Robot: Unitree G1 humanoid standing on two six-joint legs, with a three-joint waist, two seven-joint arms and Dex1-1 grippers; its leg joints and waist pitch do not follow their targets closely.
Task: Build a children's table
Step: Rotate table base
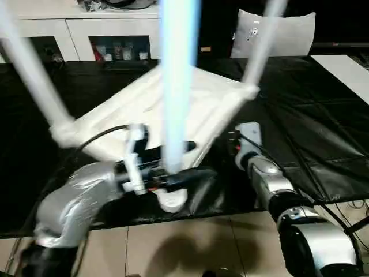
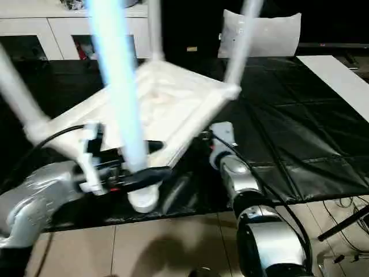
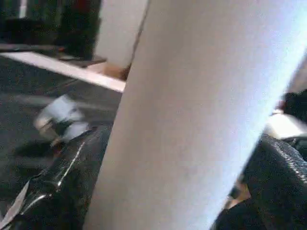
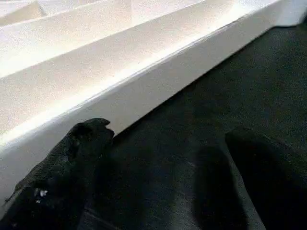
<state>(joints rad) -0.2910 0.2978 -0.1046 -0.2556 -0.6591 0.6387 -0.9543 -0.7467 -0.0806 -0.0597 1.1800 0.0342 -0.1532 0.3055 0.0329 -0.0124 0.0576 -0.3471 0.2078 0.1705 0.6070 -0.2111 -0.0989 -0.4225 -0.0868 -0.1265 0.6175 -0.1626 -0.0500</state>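
table [image 1: 173, 104] upside down on our bench [image 1: 323, 133] | left jaws [image 1: 173, 167] spread wide around near leg [image 1: 179, 75] | right jaws [image 4: 163, 163] wide, beside rim, holding nothing

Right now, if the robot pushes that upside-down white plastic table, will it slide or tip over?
The white plastic table lies flat on its wide top, so it would probably slide, not tip. The black sheet looks smooth and shiny, so it may slide easily. Its thin ribbed underside suggests it is light and fairly stiff. The long round legs stick up, so pushing high could rock it.
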